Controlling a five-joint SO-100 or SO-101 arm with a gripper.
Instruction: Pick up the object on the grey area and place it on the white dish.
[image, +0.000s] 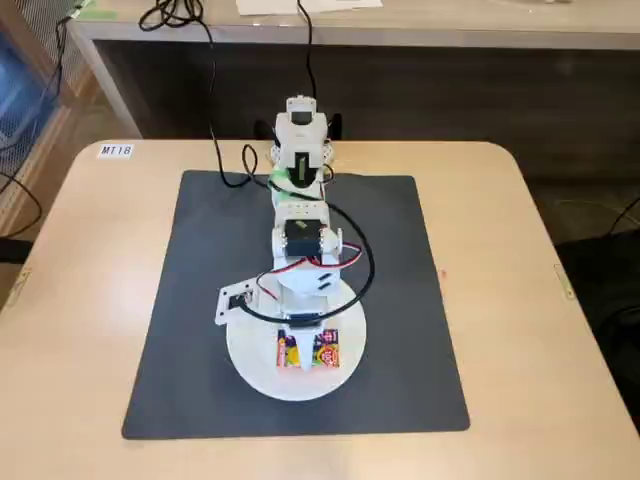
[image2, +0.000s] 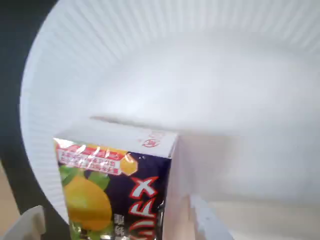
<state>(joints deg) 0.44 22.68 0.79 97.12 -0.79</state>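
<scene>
Closest to the wrist camera, the snack packet (image2: 112, 192) sits between the white fingers of the gripper (image2: 120, 225), which looks open around it, above the white plate (image2: 200, 100). From the fixed view, packet (image: 308, 350) and plate (image: 262, 372) lie on the grey mat (image: 400, 330). Placement seems done; next, I judge, the fingers should lift clear.

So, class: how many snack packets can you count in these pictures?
1. The snack packet sits over the white plate, between the fingers of the hand, near the mat's front edge. None seems hidden.
</scene>
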